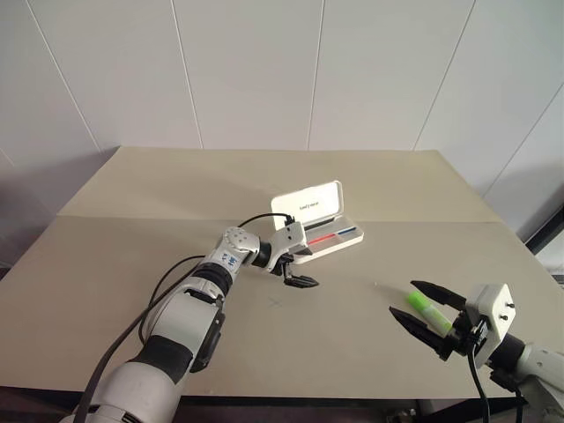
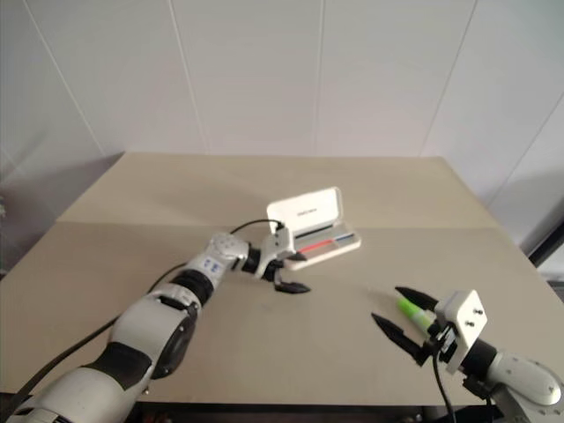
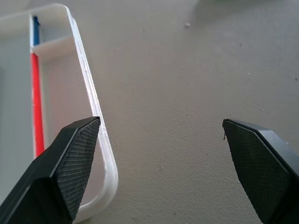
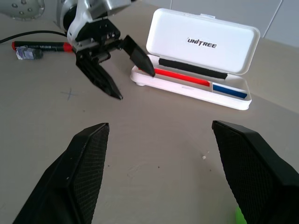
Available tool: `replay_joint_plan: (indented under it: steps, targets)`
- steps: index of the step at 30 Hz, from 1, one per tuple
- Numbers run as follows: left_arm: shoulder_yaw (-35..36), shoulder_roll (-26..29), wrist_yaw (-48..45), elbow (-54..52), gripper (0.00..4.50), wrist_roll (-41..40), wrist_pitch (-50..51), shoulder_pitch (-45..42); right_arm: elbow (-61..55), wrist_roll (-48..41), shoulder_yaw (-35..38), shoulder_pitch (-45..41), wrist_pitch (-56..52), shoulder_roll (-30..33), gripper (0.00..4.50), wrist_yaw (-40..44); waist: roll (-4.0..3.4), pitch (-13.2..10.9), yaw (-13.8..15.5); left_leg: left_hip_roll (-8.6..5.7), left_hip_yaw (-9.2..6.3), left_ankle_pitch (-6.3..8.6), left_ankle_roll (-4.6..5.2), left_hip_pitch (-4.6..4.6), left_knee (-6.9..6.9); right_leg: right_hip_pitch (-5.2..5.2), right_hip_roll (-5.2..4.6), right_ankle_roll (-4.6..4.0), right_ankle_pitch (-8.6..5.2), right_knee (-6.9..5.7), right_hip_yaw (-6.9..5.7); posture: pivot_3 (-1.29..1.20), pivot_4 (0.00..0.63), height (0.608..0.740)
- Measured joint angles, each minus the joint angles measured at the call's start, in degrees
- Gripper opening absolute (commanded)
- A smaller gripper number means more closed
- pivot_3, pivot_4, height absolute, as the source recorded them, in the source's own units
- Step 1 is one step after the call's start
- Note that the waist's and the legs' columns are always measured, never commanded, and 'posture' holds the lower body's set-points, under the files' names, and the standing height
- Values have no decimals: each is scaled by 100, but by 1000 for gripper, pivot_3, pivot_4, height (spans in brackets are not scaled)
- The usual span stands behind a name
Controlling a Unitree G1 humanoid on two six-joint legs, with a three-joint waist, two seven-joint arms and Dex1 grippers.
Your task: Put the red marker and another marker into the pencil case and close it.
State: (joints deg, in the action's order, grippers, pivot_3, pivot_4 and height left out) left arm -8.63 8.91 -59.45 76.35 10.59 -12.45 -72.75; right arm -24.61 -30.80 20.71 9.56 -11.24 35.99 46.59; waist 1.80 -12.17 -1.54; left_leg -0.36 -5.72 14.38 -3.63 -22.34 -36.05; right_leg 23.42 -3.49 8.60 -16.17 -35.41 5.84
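The white pencil case (image 1: 319,222) lies open mid-table, its lettered lid (image 4: 202,41) upright and red and blue stripes inside. My left gripper (image 1: 307,270) is open just in front of the case's near-left corner, and one fingertip (image 3: 88,135) overlaps the case rim (image 3: 88,88). The red marker (image 4: 43,45) lies flat on the table behind my left wrist. The lime-green marker (image 1: 429,308) lies on the table at the front right, below my open right gripper (image 1: 402,297). The fingers do not touch it.
The tan table (image 1: 264,185) runs to a white panelled wall at the back, with a seam across its middle. A black cable (image 1: 256,218) loops over my left wrist. A small grey scrap (image 4: 28,53) lies beside the red marker.
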Motion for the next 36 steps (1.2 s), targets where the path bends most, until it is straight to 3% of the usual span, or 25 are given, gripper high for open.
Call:
replay_joint_plan:
  steps: [8, 23, 27, 36]
  targets:
    - [-146, -84, 653, 105, 4471, 348, 333, -95, -7, 19, -3, 32, -2, -6, 4500, -79, 1, -1, -5, 0, 1, 0, 0, 2, 0, -3, 0, 2, 0, 1, 1, 0, 150, 740]
    - [-139, -99, 991, 105, 4471, 459, 425, -102, 16, 56, -60, -188, -8, -6, 4500, -124, 1, -1, -9, 1, 3, 0, 0, 6, -2, -3, 0, 2, 1, -2, 1, 0, 150, 740]
    - [-138, -98, 1267, 105, 3602, 501, 527, -122, 43, 59, -82, -233, -12, -6, 4500, -124, 1, -1, -10, 1, 4, 0, 0, 7, -6, -4, 0, 2, 1, -3, 1, 0, 150, 740]
    - [-208, -80, 1737, 105, 637, 766, 523, -177, 59, 65, -150, -270, -31, -6, 4500, -143, 1, -1, -14, 1, 6, -1, -1, 9, -3, -4, 0, 2, 1, -3, 1, 0, 150, 740]
